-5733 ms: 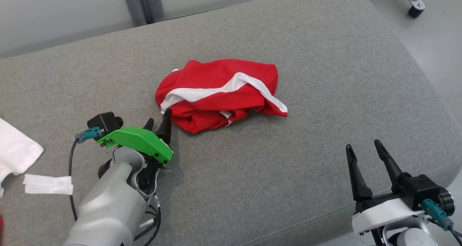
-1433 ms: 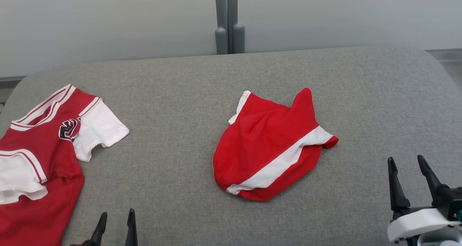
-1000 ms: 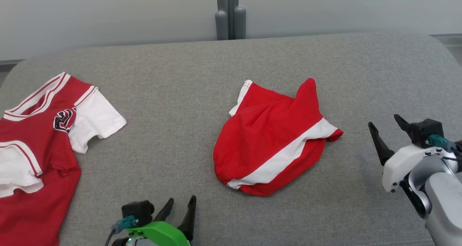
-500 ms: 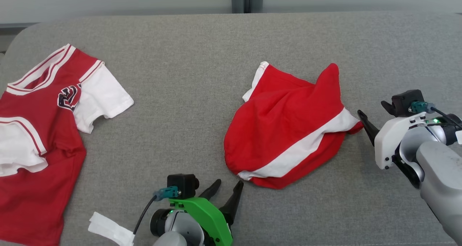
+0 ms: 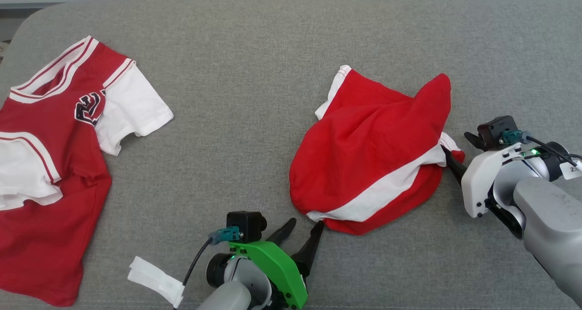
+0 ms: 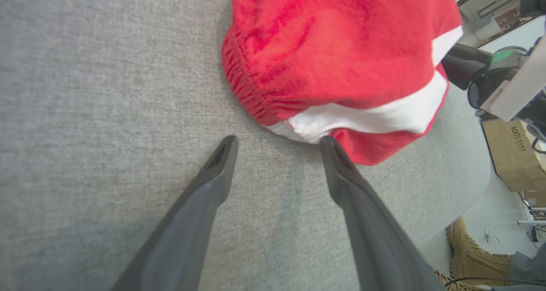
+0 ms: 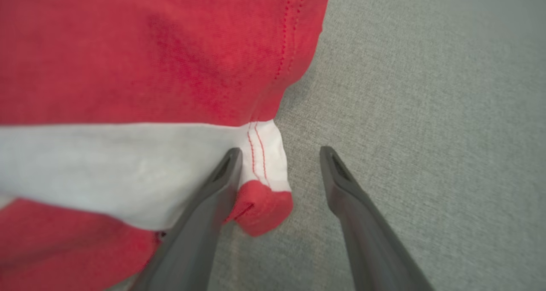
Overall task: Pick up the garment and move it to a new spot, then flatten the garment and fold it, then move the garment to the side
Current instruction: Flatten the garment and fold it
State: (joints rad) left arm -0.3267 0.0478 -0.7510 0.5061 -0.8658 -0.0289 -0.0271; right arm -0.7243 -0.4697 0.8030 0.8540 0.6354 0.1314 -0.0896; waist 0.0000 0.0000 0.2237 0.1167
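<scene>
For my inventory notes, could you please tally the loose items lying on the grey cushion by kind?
Garments: 2, the red garment with a white stripe and the red-and-white jersey
Total: 2

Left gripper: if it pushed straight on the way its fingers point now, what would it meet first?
The red garment: the left gripper, open, has one fingertip at the white stripe on its near edge, so that bunched edge comes first. Whether the tip touches cloth is unclear.
</scene>
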